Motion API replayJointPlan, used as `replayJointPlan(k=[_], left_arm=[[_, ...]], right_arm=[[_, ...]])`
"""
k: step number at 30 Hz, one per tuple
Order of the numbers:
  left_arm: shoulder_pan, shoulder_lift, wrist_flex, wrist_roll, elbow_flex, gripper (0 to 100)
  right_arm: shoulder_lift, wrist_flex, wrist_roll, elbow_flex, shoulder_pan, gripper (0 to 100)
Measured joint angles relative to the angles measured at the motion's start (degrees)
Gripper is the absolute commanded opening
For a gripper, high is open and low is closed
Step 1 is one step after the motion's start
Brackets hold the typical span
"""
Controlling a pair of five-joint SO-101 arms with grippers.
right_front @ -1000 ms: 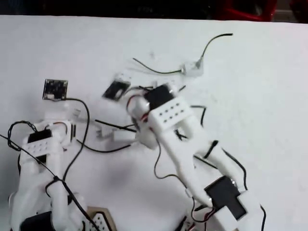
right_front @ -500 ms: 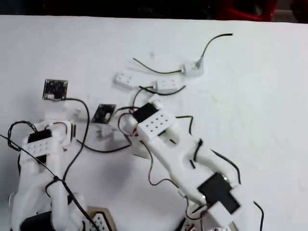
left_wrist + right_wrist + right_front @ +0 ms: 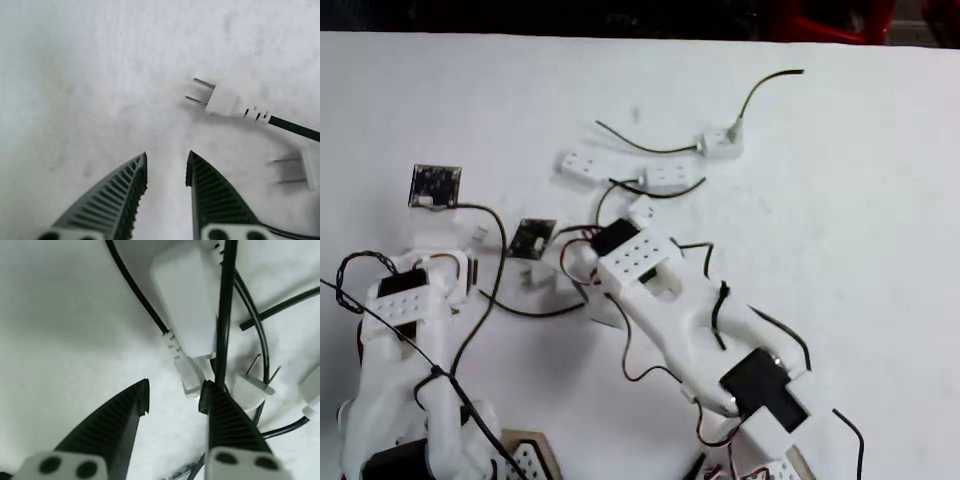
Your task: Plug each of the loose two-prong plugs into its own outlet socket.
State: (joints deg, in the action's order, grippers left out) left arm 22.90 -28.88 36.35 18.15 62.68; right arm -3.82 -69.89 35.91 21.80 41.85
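Jaws apart and empty on both sides, left pair near loose plug (image 3: pixel 225 101).

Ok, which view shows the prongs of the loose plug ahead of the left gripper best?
Left wrist view: the plug lies bare on the table, both prongs distinct. The high view makes it a small white shape, prongs unreadable. In the right wrist view I cannot tell it from other plugs.

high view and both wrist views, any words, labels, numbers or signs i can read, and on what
No text can be read in any view.
White plug: no print shows on its body.
Black board: any markings are too small to read.
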Motion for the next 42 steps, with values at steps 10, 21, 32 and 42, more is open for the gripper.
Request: replayJointPlan(k=[10,21,32,42], left_arm=[[0.0,0.0,0.0,0.0,0.0,14],[0.0,0.0,0.0,0.0,0.0,14],[0.0,0.0,0.0,0.0,0.0,14],[0.0,0.0,0.0,0.0,0.0,14]], right_arm=[[-4.5,0.0,0.2,-0.9,-0.3,8.0],[-4.8,0.0,0.2,-0.9,-0.3,14.3],[-1.3,0.0,0.2,-0.2,0.5,14.6],[-0.8,-0.4,3.4,-1.3,0.9,14.6]])
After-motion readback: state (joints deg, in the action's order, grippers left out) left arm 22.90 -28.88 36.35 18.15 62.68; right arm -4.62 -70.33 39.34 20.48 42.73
